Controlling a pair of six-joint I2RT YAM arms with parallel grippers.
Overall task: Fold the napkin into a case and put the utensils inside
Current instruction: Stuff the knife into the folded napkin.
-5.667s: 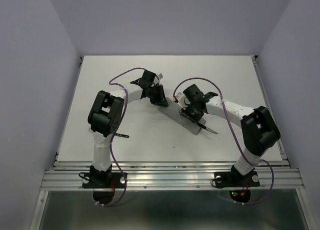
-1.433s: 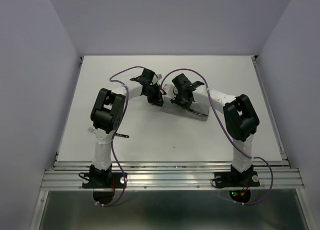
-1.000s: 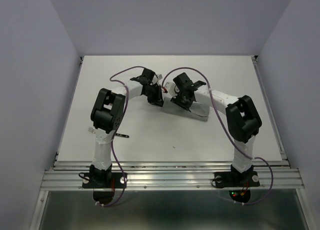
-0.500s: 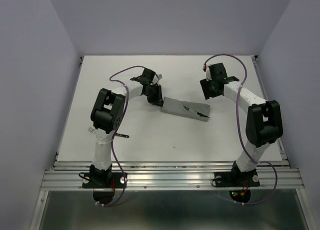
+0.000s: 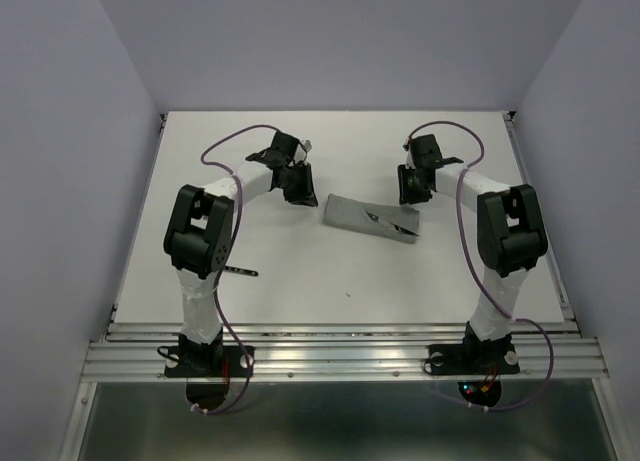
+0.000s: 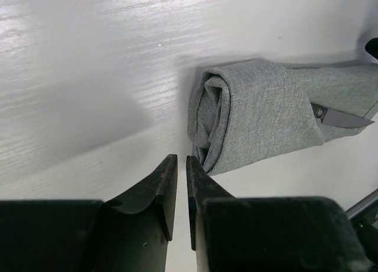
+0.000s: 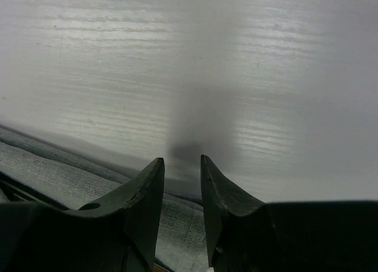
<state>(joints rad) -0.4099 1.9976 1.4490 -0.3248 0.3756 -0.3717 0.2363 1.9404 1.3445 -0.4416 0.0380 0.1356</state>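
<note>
Case (image 5: 368, 217) at mid-table (image 5: 300, 271), between both arms: narrow oblong pouch, woven grey cloth, soft rolled folds at left end. Long axis runs left-far to right-near, slightly slanted. Utensil (image 6: 341, 117) tip pokes from right opening (dark, pointed, knife-like).

Left gripper (image 6: 177, 166) just beside case's left end, not touching; fingers nearly pressed together, thin slit, nothing pinched.

Right gripper (image 7: 180, 166) above case's right end; fingers slightly apart, empty.

surface: white table (image 5: 420, 281), faint wood grain
middle, slightly far: grey folded case (image 5: 368, 217), lying flat, a utensil tip (image 6: 345, 119) poking out at right end
near left: small dark utensil (image 5: 240, 272), lying apart
</note>
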